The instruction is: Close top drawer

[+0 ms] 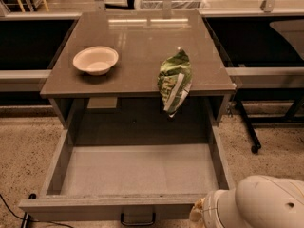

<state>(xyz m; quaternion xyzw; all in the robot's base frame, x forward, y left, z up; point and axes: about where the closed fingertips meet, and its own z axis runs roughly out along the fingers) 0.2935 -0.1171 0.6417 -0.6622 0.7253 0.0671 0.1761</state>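
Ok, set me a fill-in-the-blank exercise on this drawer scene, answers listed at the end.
1. The top drawer stands ____, not closed.
2. The bowl on the tabletop is ____ in colour.
3. The green bag hangs over the tabletop's ____ edge.
4. The gripper sits low in the view, at the ____ end of the drawer's front panel.

Missing words: open; white; front; right.

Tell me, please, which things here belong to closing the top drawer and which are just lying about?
For the job: wide grey-brown wooden top drawer, pulled open; its small dark bail handle; the robot's hand, bottom right by the drawer's front panel.
Lying about: round white bowl on the tabletop; crinkled green-and-white snack bag overhanging the tabletop's front edge.
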